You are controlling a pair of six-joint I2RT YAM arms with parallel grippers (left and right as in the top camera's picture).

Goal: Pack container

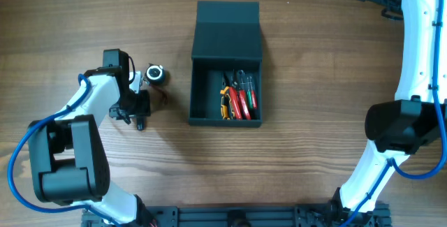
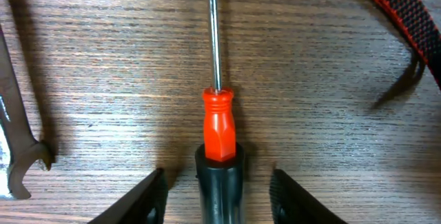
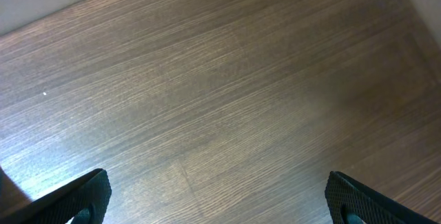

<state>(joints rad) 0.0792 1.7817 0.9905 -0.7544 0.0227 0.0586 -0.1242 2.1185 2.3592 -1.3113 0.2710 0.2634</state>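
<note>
The dark teal container (image 1: 228, 35) lies open in the middle of the table, its flap lid folded back on the far side. Red- and orange-handled hand tools (image 1: 239, 98) lie in its right half. My left gripper (image 1: 137, 108) is low over the table, left of the container. In the left wrist view it (image 2: 219, 200) is open, with a finger on each side of a screwdriver's (image 2: 219, 134) black-and-orange handle, not touching it. The steel shaft points away from me. My right gripper (image 3: 217, 200) is wide open and empty over bare wood.
A steel open-end wrench (image 2: 15, 138) lies left of the screwdriver. A black-and-red strap (image 2: 403, 14) lies to its right. A small round black-and-silver object (image 1: 155, 75) sits just beyond the left gripper. The right arm (image 1: 412, 66) stands along the table's right edge.
</note>
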